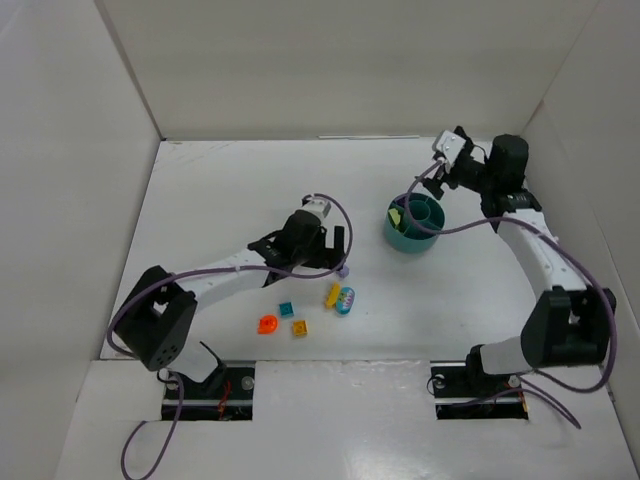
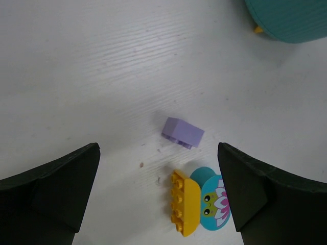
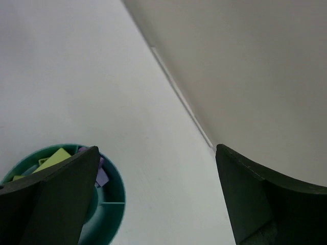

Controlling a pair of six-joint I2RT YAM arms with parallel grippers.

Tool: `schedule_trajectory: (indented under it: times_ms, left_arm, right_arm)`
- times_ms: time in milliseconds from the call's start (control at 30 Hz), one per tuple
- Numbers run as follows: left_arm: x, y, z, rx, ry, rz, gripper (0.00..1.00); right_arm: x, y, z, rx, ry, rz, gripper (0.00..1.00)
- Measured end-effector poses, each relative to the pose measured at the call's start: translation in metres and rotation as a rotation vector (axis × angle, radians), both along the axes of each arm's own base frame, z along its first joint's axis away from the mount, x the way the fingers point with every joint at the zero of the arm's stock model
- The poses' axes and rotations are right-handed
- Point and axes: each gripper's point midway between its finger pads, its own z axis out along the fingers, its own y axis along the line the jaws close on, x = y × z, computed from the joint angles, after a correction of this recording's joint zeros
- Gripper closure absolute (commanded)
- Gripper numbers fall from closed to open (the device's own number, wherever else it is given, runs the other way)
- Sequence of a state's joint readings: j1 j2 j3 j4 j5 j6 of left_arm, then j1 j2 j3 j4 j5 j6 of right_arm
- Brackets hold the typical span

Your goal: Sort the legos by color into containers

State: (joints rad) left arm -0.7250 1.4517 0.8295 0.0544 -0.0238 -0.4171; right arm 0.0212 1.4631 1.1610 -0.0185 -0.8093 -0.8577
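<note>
Purple brick (image 2: 183, 132) lies between my left gripper's (image 2: 158, 148) wide, empty jaws, seemingly lined up for straddling it. My right gripper (image 3: 157, 148), also wide and empty, hangs at the cup's (image 3: 120, 189) one o'clock.

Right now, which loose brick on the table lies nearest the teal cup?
The purple brick: it sits apart, closer to the cup than the yellow brick and the rest.

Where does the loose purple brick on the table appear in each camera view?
Top external: purple brick slightly right of centre, just above the yellow brick.
Left wrist: purple brick near the middle, above the yellow brick.
Right wrist: not in it.
Shared landmark: the teal cup, cut off at the top right corner in the left wrist view and at the bottom left in the right wrist view.
</note>
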Motion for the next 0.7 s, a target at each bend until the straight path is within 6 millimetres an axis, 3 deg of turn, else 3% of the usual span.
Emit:
schedule_trajectory:
  times_ms: [67,167,400,533,700]
  left_arm:
    - [0.000,-0.016,-0.002,0.006,-0.003,-0.047,0.05]
    - [-0.001,-0.034,-0.007,0.027,-0.005,-0.098,0.08]
    - [-0.011,-0.058,-0.027,0.123,-0.017,-0.156,0.17]
    - [-0.009,-0.058,-0.040,0.180,-0.018,-0.164,0.22]
    - [-0.004,-0.055,-0.055,0.233,-0.008,-0.157,0.37]
  right_arm:
    - [-0.010,-0.016,0.025,0.037,-0.014,-0.135,0.00]
    - [-0.036,-0.038,0.039,0.103,-0.013,-0.306,0.00]
    - [-0.084,-0.070,0.008,0.158,0.085,-0.539,0.00]
    - [-0.099,-0.081,0.006,0.159,0.102,-0.605,0.00]
    - [-0.106,-0.093,-0.001,0.136,0.128,-0.667,0.00]
